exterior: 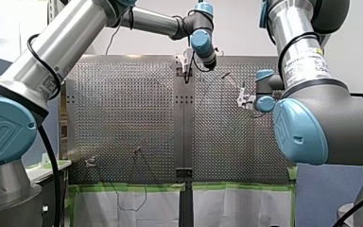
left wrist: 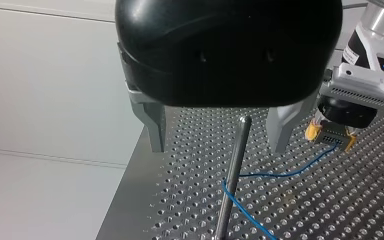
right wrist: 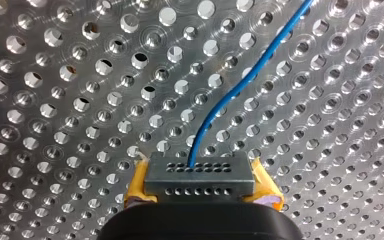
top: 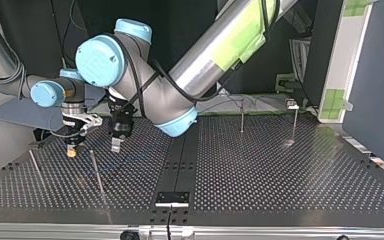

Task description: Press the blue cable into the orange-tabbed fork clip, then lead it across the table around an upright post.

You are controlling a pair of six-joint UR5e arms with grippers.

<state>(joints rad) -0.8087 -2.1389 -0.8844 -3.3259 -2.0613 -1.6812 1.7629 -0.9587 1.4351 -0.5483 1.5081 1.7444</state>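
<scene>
My right hand (right wrist: pixel 200 172), yellow-padded, is pressed together on the blue cable (right wrist: pixel 230 95), which runs out from between its fingertips, low over the perforated bench (right wrist: pixel 55 75). In the left wrist view the cable goes from that hand to the upright post (left wrist: pixel 235 170), bends round it partway down and runs on across the bench. My left hand (left wrist: pixel 217 147) hangs spread over the post's top, one metal finger on each side, apart from both post and cable. I cannot make out the orange-tabbed fork clip, so I cannot tell whether the cable is seated there. The step in hand looks like the lead round the post. Next, the right hand should draw the cable taut and low, so the bend does not ride up and slip off.
</scene>
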